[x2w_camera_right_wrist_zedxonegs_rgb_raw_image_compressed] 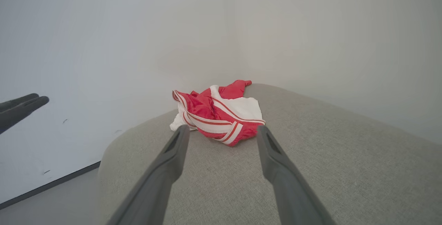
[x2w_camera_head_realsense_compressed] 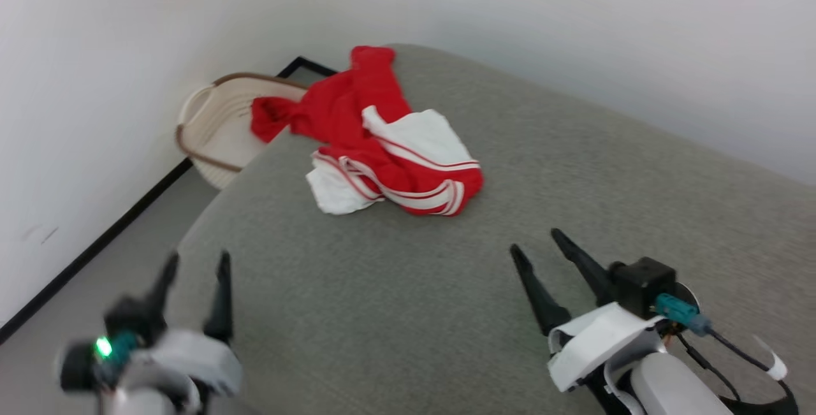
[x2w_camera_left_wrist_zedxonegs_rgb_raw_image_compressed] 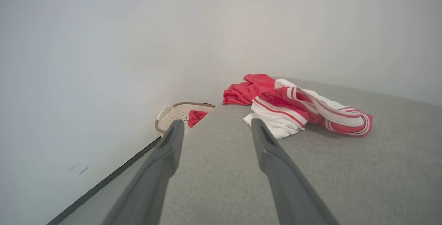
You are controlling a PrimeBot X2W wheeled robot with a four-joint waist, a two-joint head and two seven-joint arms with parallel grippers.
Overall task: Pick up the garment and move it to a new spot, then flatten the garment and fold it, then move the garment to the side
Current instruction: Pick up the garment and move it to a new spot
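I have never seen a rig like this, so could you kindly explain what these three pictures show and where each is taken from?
It is a two-armed robot. The head view looks down from its head: the left gripper and right gripper are open and hold nothing. The other two pictures come from cameras on each wrist, looking along that arm's own fingers. On the grey cushioned surface lies the garment, a crumpled red shirt with white sleeves and striped bands. A pale basket stands on the floor beyond the surface's edge, with some red cloth inside.
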